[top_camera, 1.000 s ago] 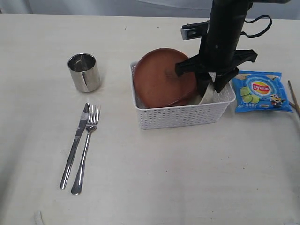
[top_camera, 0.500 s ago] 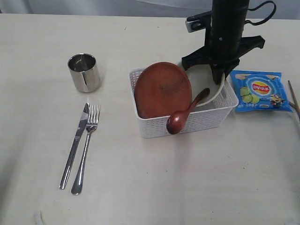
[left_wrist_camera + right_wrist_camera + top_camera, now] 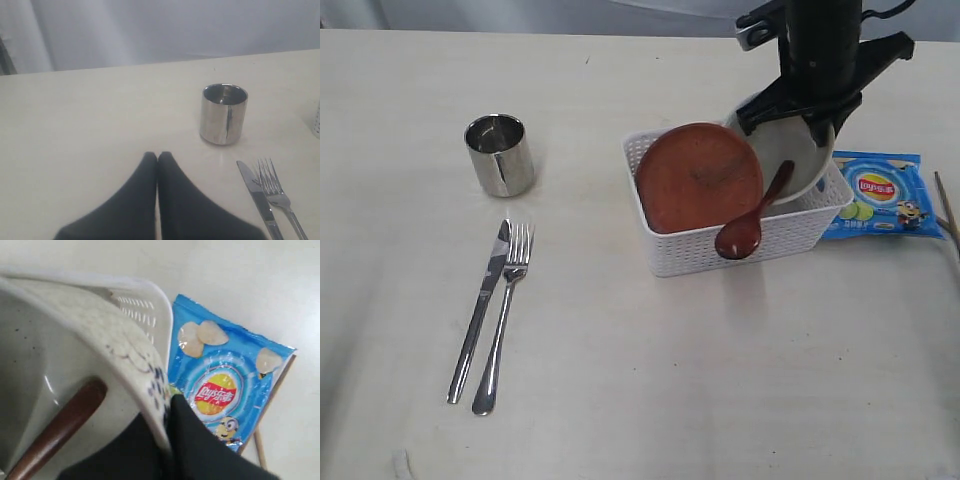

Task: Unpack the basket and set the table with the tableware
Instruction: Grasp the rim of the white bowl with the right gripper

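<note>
1. Basket (image 3: 700, 255) sits toward the table's (image 3: 620, 380) far right corner, plate (image 3: 698, 180) leaning inside.
2. Right gripper (image 3: 804, 118) is clamped on the tilted bowl's (image 3: 798, 160) rim; spoon (image 3: 752, 218) hangs over the basket's front wall, perhaps touching.
3. Left gripper (image 3: 157, 160), fingers pressed together, hovers well away from the cup (image 3: 224, 114).

Pale cream wood-grain tabletop (image 3: 620, 420) all round. White basket (image 3: 720, 255), a grid of little holes along its sides. Reddish-brown plate (image 3: 700, 180), glossy darker brown spoon (image 3: 745, 232). The bowl (image 3: 812, 165) is white and faintly speckled, with a dark blue floral mark at the rim. Bright blue chip bag (image 3: 880, 195), red-and-yellow logo, green slices. Cup (image 3: 500, 155), knife (image 3: 480, 312) and fork (image 3: 504, 320) are all shiny silver steel.
</note>
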`<state>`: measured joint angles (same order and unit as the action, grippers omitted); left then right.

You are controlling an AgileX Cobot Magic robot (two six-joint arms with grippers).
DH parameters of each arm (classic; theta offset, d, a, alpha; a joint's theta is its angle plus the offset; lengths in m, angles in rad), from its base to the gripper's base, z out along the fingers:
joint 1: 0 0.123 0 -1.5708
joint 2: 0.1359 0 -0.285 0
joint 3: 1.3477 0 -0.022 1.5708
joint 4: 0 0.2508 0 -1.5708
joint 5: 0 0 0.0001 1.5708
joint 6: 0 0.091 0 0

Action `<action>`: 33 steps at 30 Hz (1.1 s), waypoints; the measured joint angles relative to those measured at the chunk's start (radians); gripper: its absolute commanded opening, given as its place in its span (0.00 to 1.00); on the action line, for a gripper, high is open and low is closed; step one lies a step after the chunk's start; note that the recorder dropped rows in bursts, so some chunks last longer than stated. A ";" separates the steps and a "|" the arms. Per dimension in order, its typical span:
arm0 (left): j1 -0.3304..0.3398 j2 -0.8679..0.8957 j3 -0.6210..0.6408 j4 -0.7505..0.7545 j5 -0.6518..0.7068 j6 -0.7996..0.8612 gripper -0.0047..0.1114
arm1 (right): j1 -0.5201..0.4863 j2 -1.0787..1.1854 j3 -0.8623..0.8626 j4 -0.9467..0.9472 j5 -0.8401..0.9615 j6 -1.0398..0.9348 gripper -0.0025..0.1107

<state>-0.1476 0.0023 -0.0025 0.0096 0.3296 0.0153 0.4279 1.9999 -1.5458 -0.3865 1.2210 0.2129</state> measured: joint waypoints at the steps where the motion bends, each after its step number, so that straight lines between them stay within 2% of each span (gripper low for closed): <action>1: 0.000 0.000 0.000 0.000 0.000 0.000 0.04 | 0.000 0.000 -0.002 -0.005 0.000 0.001 0.02; 11: 0.000 0.000 0.000 0.000 0.000 0.000 0.04 | 0.000 0.000 -0.004 -0.082 0.000 0.021 0.02; 33: 0.000 0.000 0.000 0.000 0.000 0.000 0.04 | 0.000 -0.051 -0.010 -0.102 0.000 0.025 0.02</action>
<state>-0.1476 0.0023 -0.0025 0.0096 0.3296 0.0153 0.4279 1.9491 -1.5558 -0.4887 1.2210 0.2377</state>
